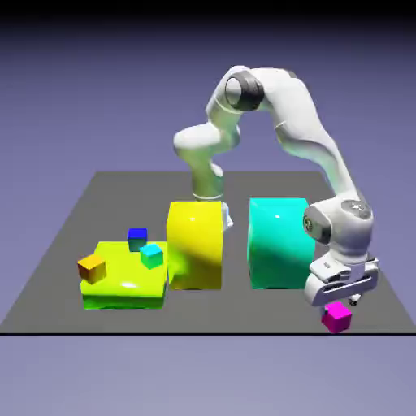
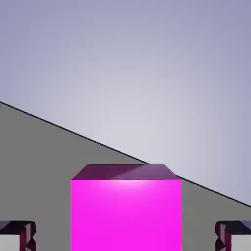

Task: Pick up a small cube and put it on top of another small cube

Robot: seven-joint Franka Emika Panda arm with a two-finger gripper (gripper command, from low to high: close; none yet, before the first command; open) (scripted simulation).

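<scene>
Between the two grey fingertips (image 2: 18, 235) sits the small magenta cube (image 2: 126, 213), with clear gaps on both sides, so the gripper (image 1: 340, 302) is spread wide and holds nothing yet. It hangs just above the cube, lined up over it, which I judge to be the stance for a grasp: the fingers straddle the cube so that closing would catch its two side faces. The cube rests on the grey table (image 1: 244, 313), close to the table's near edge. Just behind the hand stands a big teal block (image 1: 278, 242), and beyond that a big yellow block (image 1: 195, 244). Farthest from the gripper lies a low yellow-green slab (image 1: 122, 288) carrying three tiny cubes, orange (image 1: 92, 266), blue (image 1: 137, 238) and teal (image 1: 152, 255), any of which might serve as the base.
</scene>
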